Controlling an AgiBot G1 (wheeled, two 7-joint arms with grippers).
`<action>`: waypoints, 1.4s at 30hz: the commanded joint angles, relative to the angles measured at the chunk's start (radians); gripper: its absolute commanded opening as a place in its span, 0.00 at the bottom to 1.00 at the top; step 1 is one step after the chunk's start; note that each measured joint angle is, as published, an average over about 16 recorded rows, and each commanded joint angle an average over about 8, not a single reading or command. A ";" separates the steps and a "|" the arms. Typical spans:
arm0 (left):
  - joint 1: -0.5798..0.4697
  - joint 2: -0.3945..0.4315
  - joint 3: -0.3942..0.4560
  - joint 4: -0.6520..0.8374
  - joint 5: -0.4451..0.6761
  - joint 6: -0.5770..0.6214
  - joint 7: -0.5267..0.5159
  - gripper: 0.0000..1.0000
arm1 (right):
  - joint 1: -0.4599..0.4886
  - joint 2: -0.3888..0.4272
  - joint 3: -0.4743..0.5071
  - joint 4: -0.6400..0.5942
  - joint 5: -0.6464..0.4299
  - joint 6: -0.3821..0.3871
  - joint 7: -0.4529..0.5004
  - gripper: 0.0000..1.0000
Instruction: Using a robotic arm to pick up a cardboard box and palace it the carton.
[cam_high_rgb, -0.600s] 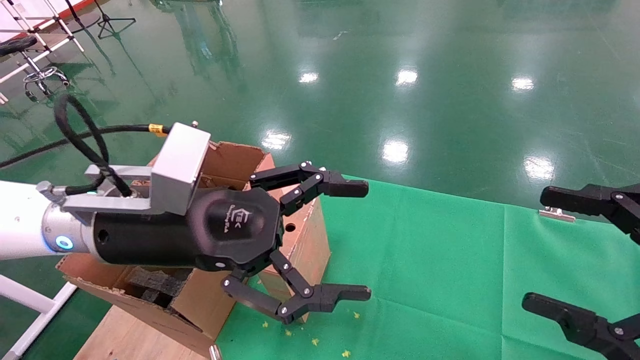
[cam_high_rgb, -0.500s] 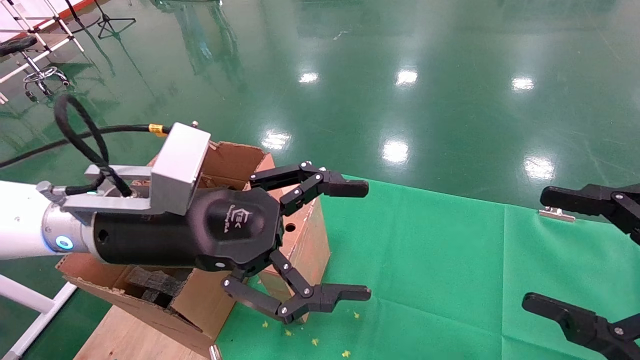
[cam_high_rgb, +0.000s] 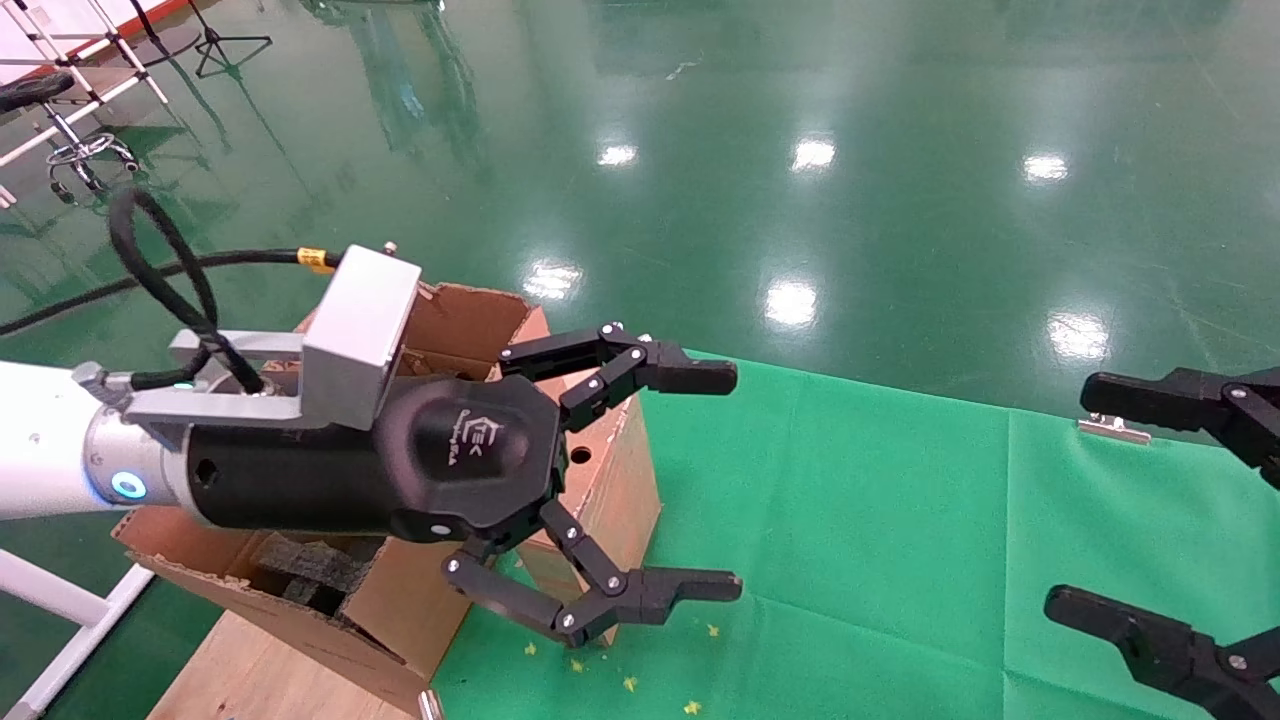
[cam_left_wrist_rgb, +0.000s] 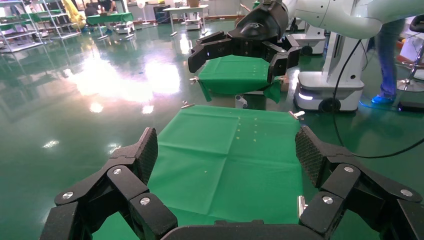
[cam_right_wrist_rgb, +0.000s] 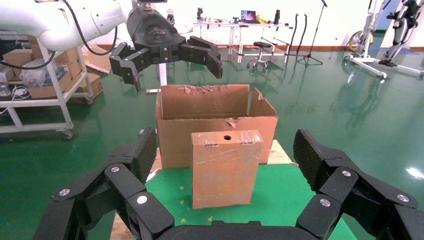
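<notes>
The white robotic arm with its silver wrist bracket, blue light ring and looping black cable (cam_high_rgb: 60, 460) reaches in level from the robot's left, wrist horizontal. Its black linked-finger left gripper (cam_high_rgb: 735, 480) is spread wide with nothing between the fingers. It hangs above the left end of the green cloth-covered worktop (cam_high_rgb: 900, 520), partly in front of the two boxes. A small white logo is printed on the gripper's black palm housing; the lettering is too small to read.

The small sealed brown cardboard box with glossy reddish tape on its faces (cam_right_wrist_rgb: 226, 167) stands upright on the worktop, touching or just in front of the large brown corrugated carton with ragged torn flaps (cam_right_wrist_rgb: 210, 112). In the head view only a strip of the small box's taped face, with a round hole near its top, shows behind the left gripper. Black foam pieces (cam_high_rgb: 310, 568) lie inside the open carton. The carton rests on a light wooden board (cam_high_rgb: 270, 670) beside the green cloth.

The right gripper (cam_high_rgb: 1065, 505) sits at the robot's right, over the cloth's far side, its black fingers also held wide apart and empty. It faces the small box from well apart. A few yellow specks (cam_high_rgb: 630, 683) dot the cloth near the box. A silver clip (cam_high_rgb: 1112, 429) pins the cloth's edge.
</notes>
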 joint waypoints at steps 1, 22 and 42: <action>0.001 -0.004 0.000 -0.001 0.004 -0.002 0.002 1.00 | 0.000 0.000 0.000 0.000 0.000 0.000 0.000 0.08; -0.153 -0.075 0.098 -0.039 0.369 -0.122 -0.152 1.00 | 0.000 0.000 0.000 0.000 0.000 0.001 0.000 0.00; -0.642 0.219 0.459 -0.044 1.047 0.092 -1.122 1.00 | 0.000 0.000 0.000 0.000 0.000 0.001 0.000 0.00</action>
